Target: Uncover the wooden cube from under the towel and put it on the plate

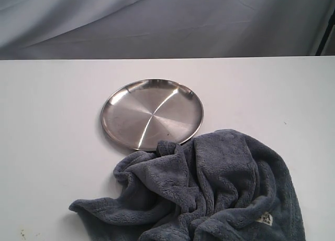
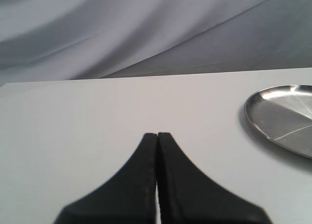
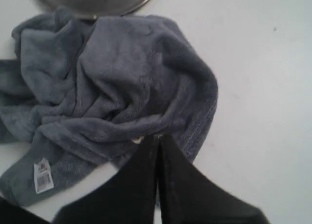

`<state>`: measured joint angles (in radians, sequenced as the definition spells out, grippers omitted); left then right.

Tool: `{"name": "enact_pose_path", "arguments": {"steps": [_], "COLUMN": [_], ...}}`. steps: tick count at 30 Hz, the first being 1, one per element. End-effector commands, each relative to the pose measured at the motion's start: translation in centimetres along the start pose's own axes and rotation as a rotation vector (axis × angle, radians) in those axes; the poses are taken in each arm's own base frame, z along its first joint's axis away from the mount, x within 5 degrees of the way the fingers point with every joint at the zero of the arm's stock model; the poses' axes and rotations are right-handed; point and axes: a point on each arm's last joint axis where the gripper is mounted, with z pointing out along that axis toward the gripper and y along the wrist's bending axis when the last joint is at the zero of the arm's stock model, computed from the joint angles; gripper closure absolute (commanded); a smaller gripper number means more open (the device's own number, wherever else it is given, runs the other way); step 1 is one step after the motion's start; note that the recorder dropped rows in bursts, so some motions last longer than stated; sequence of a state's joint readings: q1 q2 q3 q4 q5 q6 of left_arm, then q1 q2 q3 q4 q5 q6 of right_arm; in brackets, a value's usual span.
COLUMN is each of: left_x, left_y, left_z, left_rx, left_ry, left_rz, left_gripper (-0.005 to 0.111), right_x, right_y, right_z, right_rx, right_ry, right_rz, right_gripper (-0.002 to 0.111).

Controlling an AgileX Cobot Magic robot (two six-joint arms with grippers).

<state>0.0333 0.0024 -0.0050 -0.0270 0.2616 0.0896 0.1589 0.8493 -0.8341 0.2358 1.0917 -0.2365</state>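
Jaws pressed together, the right gripper is hovering by the towel at the plate's five o'clock; opening before pinching a raised fold is looking wisest.

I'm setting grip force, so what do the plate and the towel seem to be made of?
The plate looks like polished stainless steel, with a mirror-like sheen and bright radial streaks. The towel looks like plush blue-grey fleece, probably synthetic, with a fuzzy pile, soft rumpled folds and a small white label.
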Motion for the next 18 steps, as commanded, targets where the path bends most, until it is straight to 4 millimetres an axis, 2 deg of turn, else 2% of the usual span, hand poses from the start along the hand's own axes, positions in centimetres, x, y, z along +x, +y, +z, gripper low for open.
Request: {"name": "enact_pose_path", "arguments": {"steps": [1, 10, 14, 18], "left_x": [0.1, 0.1, 0.1, 0.1], "left_y": [0.0, 0.0, 0.0, 0.0], "left_z": [0.0, 0.0, 0.0, 0.0], "left_rx": [0.0, 0.0, 0.0, 0.0], "left_ry": [0.0, 0.0, 0.0, 0.0], "left_rz": [-0.007, -0.007, -0.007, -0.007], "left_gripper": [0.107, 0.107, 0.107, 0.107], "right_x": [-1.3, -4.4, -5.7, -8.0], "right_y": [0.8, 3.4, 5.3, 8.8], "right_z": [2.1, 7.2, 9.5, 12.0], "right_rx": [-0.057, -0.111, -0.147, -0.186], "right_ry": [0.135, 0.361, 0.453, 0.491], "right_rz": [-0.073, -0.251, -0.318, -0.418], "right_gripper": [0.108, 0.108, 0.108, 0.108]}}
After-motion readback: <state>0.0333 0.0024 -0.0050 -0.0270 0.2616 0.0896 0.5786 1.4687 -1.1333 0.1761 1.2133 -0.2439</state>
